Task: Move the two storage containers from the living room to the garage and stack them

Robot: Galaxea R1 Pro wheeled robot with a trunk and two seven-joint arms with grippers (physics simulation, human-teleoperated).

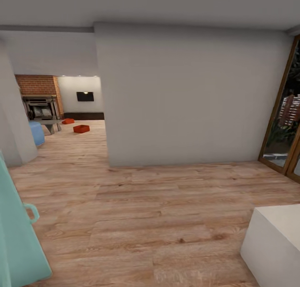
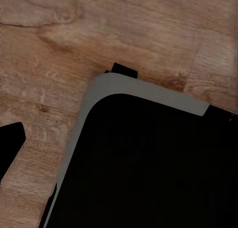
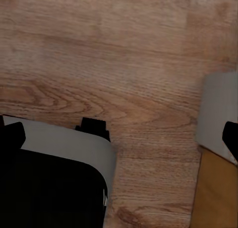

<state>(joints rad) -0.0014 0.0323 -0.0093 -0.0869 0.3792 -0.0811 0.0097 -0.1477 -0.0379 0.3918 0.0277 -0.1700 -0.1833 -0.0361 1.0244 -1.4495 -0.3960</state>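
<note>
From the head view I see, at far left, a teal panel (image 1: 16, 237). Past the grey wall (image 1: 187, 99), the two storage containers (image 1: 81, 128) sit apart on the living room's plank floor (image 1: 146, 212), near the brick fireplace (image 1: 39, 95). At right, glass doors (image 1: 285, 116). Both arms' jaws are open and empty.

Two orange-red storage containers (image 1: 81, 128) (image 1: 68, 121), light wood-grain plank floor (image 1: 146, 212), red brick fireplace (image 1: 37, 86).

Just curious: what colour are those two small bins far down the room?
Orange-red bins, clearest in the head view.
</note>
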